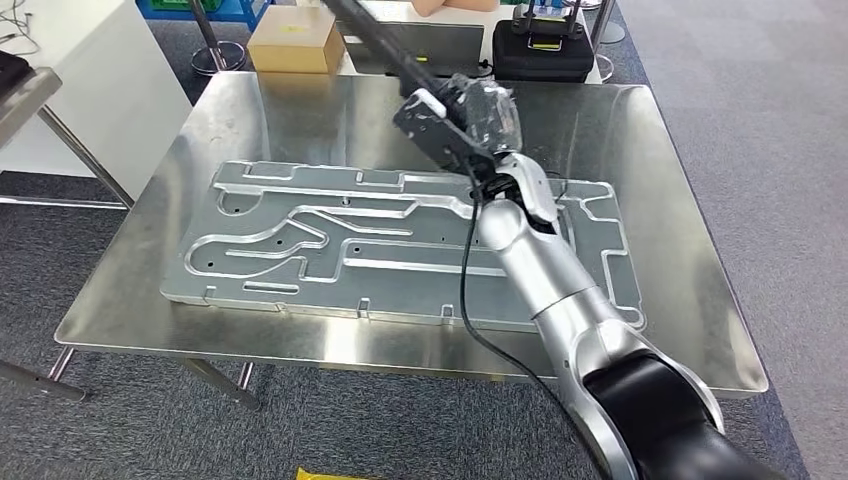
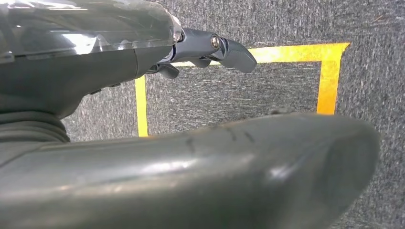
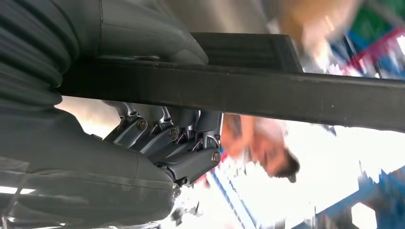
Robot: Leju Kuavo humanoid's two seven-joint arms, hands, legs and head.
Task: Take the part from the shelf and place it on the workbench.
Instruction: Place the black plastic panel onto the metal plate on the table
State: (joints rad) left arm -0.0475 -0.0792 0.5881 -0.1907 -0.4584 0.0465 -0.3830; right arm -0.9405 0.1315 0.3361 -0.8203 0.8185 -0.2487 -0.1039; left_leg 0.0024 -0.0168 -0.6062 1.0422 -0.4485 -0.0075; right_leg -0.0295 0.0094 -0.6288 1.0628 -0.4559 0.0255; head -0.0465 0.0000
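One steel workbench (image 1: 690,300) carries a large machined aluminium plate (image 1: 300,250) across its middle. Above the plate's far right end, toward the workbench's far edge, my right hand (image 1: 470,125) clasps a long black bar (image 1: 375,40), the part, its fingers (image 3: 181,148) wrapped under it; the bar slants up past the far edge, not yet set down. I judge the pickup done and the placing left. My left hand (image 2: 210,50) hangs by the floor's yellow tape (image 2: 329,76), fingers loosely curled, empty.
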